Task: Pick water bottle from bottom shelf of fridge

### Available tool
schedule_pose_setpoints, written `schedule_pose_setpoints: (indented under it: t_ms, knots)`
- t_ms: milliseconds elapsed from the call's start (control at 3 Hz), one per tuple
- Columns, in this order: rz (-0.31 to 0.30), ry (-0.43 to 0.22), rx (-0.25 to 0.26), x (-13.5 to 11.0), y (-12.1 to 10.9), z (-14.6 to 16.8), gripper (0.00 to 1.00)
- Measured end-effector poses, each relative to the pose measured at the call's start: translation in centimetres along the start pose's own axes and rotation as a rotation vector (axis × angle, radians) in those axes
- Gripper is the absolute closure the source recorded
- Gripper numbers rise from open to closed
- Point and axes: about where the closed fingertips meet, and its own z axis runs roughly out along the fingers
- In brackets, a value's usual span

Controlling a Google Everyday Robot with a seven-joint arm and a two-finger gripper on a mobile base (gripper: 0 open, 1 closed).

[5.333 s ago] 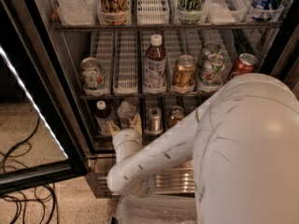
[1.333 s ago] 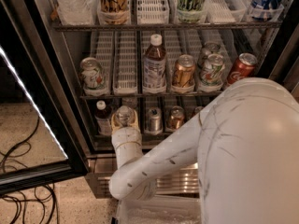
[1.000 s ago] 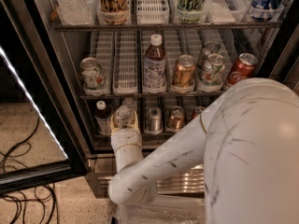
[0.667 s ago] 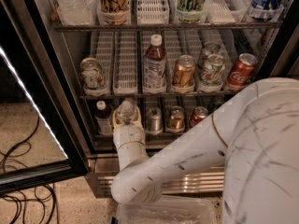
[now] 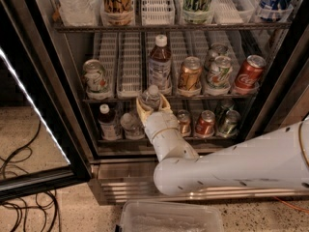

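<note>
Fridge door hangs open, shelves partly filled with cans. Since a moment ago the gripper has swung up and right, off the bottom shelf. Its fingers pinch the water bottle, now level with the middle shelf's front edge. Red can shows white script, unreadable.

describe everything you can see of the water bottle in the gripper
The water bottle is small, clear plastic with a white screw cap, roughly upright. Only cap and upper body show; the gripper covers the rest, its tan fingers shut on both sides. It is held above the bottom shelf, level with the middle shelf's front rail, touching only the gripper as far as shows.
</note>
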Motion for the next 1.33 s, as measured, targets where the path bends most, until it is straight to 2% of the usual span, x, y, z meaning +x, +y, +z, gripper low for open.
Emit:
schedule_pose_setpoints:
  t_ms: [667,1000,1333]
  knots:
    - [-0.005,0.020,-0.014,0.2,0.2,-0.2,1.00]
    - [-0.034,0.067,-0.035,-0.2,0.8,-2.5,1.00]
    - [-0.039,0.083,-0.079,-2.0,1.8,-5.7,1.00]
